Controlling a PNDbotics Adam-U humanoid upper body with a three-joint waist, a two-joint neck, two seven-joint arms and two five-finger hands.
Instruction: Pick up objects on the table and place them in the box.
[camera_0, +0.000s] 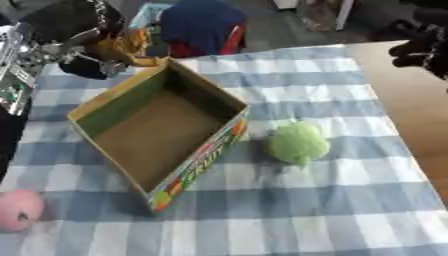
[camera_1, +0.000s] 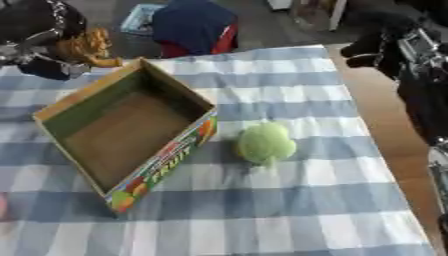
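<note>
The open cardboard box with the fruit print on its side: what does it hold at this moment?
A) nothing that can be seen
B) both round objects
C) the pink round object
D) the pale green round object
A: the open cardboard box shows only its bare brown floor, while the pale green round object lies on the checked cloth to its right and the pink round object lies near the lower left edge.

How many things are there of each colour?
Green, round leafy vegetable toy: 1
Pink, round ball-like thing at the table's left edge: 1
Yellowish-brown thing in the robot's left hand: 1
Open cardboard box with fruit print: 1
Total: 4
</note>
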